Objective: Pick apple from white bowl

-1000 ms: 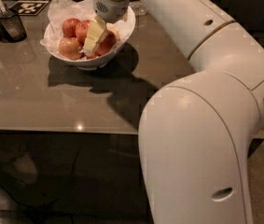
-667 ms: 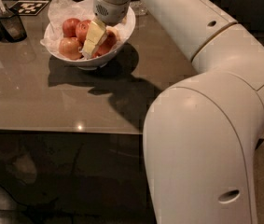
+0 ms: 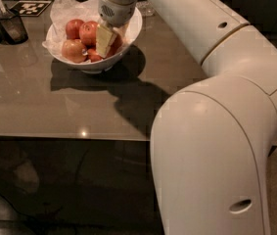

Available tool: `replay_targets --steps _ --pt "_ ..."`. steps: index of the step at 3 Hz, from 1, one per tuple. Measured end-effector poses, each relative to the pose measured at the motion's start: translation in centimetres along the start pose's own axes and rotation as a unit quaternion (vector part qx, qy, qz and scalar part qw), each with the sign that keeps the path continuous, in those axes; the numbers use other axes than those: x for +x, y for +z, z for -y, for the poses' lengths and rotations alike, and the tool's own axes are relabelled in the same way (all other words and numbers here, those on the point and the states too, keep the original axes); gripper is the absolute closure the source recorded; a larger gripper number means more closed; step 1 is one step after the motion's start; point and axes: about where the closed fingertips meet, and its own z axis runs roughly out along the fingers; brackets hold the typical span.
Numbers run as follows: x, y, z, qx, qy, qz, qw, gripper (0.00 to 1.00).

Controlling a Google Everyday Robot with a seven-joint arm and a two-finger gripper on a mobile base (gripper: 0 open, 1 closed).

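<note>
The white bowl (image 3: 134, 27), lined with crumpled white paper, stands at the back of the grey table. It holds several apples. Two deep red apples (image 3: 88, 32) lie at its back left, a paler blushed one (image 3: 74, 50) at the front left, and more red shows at the right (image 3: 117, 42). My gripper (image 3: 104, 40) reaches down from above into the middle of the bowl. It sits among the apples, against the red ones. It hides the bowl's centre. I cannot see whether it holds an apple.
A small dark cup with a utensil (image 3: 11, 26) stands left of the bowl. A black-and-white marker tag (image 3: 30, 7) lies behind it. The table's front edge (image 3: 79, 138) runs across the middle. My large white arm (image 3: 211, 131) fills the right side.
The near part of the arm has shifted slightly right. The gripper stays down in the bowl among the apples.
</note>
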Motion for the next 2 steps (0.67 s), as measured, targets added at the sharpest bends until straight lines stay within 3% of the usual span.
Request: replay_targets --steps 2 --pt "-0.01 -0.02 -0.01 0.000 0.000 0.000 1.0000 0.89"
